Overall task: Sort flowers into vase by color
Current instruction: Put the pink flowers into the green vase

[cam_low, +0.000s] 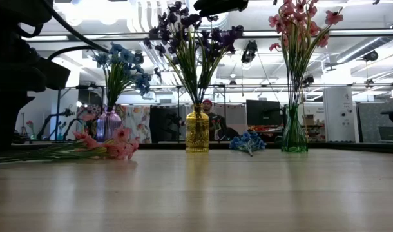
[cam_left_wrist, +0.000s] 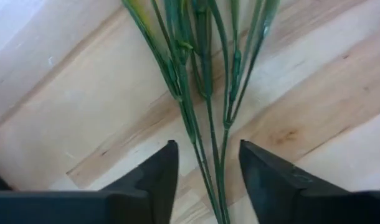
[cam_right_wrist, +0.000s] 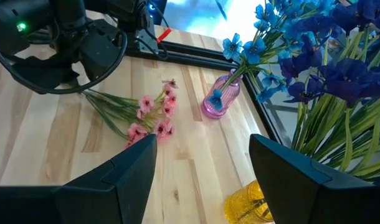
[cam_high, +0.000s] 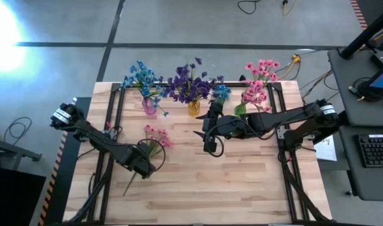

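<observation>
Looking down past the left tool [cam_left_wrist: 205,174], I see its two fingers standing apart, with the thin green stems of the pink sprig [cam_high: 156,136] running between them and lying flat on the desk [cam_high: 242,188]. The fingers do not press the stems, so I count this tool as open and holding nothing. My first worry is here: the stems are several and spread like a fan, so if I close now I may catch only one or two, and the rest will hang or drop when I lift. The stems also lie directly on the wood, so a low approach can scrape the fingertips on the desk, and a high one can miss.

Further out, the pink blossoms lie near the middle of the desk, well apart from the vases. The right tool [cam_right_wrist: 202,168] hovers over the middle, also open and empty, just beside the yellow vase [cam_high: 194,107] with the purple flowers [cam_high: 188,81]. If the left arm swings the sprig across, I judge it could meet the right arm.

At the far edge, the green vase [cam_low: 294,132] with the pink flowers [cam_high: 259,80] is the goal, I think, and it stands beyond the right arm. A small blue sprig [cam_low: 248,142] lies on the desk between the yellow and green vases, and a long stem could sweep it. The pink vase [cam_high: 148,105] holds the blue flowers [cam_high: 140,76]; these tall narrow vases may tip if pushed.
</observation>
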Robot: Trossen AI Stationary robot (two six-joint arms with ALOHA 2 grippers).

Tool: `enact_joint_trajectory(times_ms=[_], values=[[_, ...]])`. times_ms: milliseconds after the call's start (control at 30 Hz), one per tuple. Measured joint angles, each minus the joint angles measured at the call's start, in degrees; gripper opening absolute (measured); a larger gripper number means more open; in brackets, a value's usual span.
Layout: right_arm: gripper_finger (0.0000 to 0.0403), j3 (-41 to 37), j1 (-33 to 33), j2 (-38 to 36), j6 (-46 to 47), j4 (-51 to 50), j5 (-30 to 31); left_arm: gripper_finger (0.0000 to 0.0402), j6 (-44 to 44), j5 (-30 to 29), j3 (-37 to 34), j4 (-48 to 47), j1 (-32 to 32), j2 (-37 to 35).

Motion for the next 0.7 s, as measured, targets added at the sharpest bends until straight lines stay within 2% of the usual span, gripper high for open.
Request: enact_joint_trajectory(times_ms=[133,333,500,700], values=[[0.0247,0.0,0.0,0.0,-0.2,0.0,0.0,0.0197,0.6,-0.6,0.0,0.3,0.0,0.0],[0.0247,0.0,0.0,0.0,-0.4,0.0,0.0,0.0229,1.0,-6.9,-1.1,3.1,1.2,0.1],[0.0247,1.5,0.0,0.0,-0.2,-1.7,0.0,0.0223,1.7,-9.5,-4.7,7.9,2.9,0.1],[0.0247,3.1,0.3,-0.1,-0.2,-3.1,-1.3,0.0185,-1.7,-10.3,-7.6,8.8,3.4,0.0]])
